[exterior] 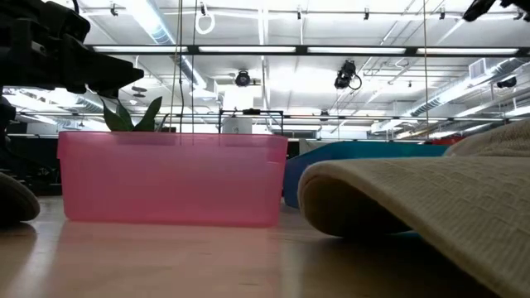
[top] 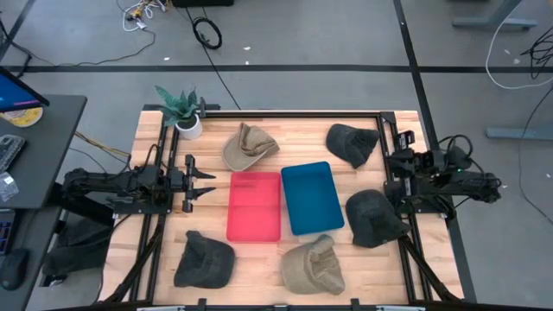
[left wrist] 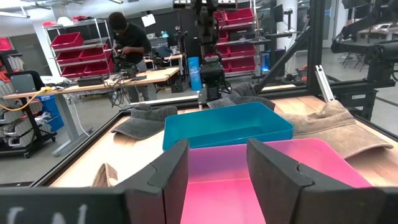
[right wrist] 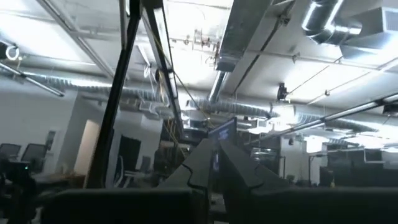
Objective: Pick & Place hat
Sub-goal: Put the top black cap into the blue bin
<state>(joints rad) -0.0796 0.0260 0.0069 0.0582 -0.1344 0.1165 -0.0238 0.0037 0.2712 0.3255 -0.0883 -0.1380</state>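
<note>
Several hats lie flat on the wooden table: a tan one (top: 249, 145) and a dark one (top: 352, 142) at the far side, a dark one (top: 374, 216) at the right, and a tan one (top: 313, 263) and a dark one (top: 205, 259) at the near side. A pink tray (top: 255, 206) and a blue tray (top: 311, 197) sit side by side mid-table. My left gripper (top: 203, 184) is open, above the table just left of the pink tray (left wrist: 298, 155). My right gripper (right wrist: 213, 163) is shut and tilted up toward the ceiling, at the table's right edge.
A potted plant (top: 181, 112) stands at the far left corner. Black frame rails (top: 406, 216) run along the table's left and right sides. In the low view the near tan hat (exterior: 431, 199) fills the foreground. A person (left wrist: 127, 43) stands at a bench beyond the table.
</note>
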